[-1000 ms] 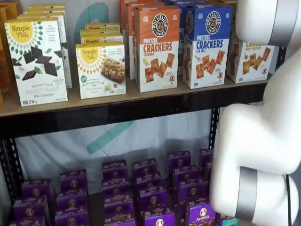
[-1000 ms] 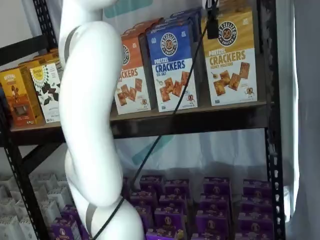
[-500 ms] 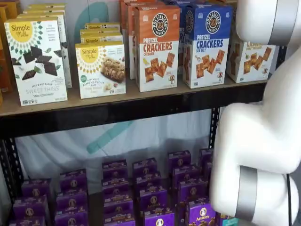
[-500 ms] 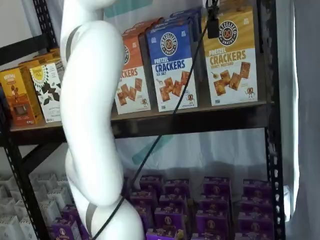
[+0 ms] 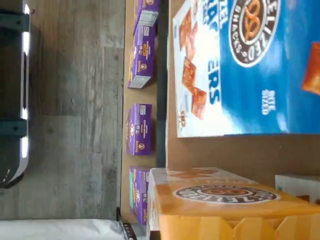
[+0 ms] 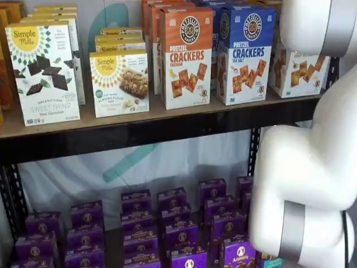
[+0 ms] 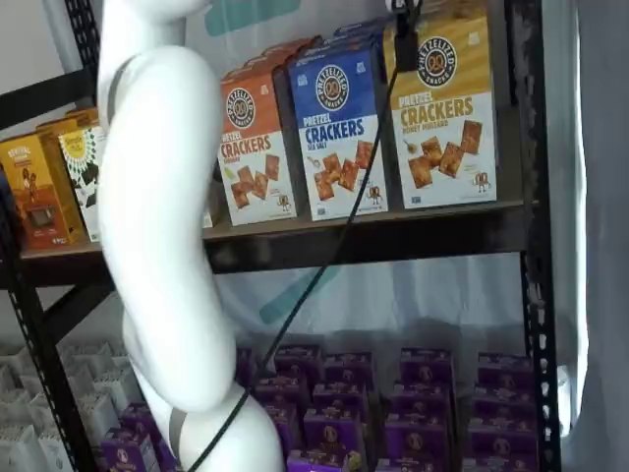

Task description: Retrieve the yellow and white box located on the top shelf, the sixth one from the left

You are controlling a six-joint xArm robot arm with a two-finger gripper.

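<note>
The tool [image 7: 407, 39] shows only as a dark piece at the upper middle of a shelf view, hanging with its cable in front of the yellow and white box [image 7: 444, 113]. The white arm [image 7: 162, 226] fills the left foreground there. Behind it, the box stands upright at the right end of the top shelf [image 7: 373, 228], just beside the blue carton [image 7: 339, 133], with the orange carton [image 7: 254, 147] further left. The wrist view looks close onto the box's printed face. The grasp looks already made: it calls for keeping the box clear of the blue carton, and drawing it straight out.
</note>
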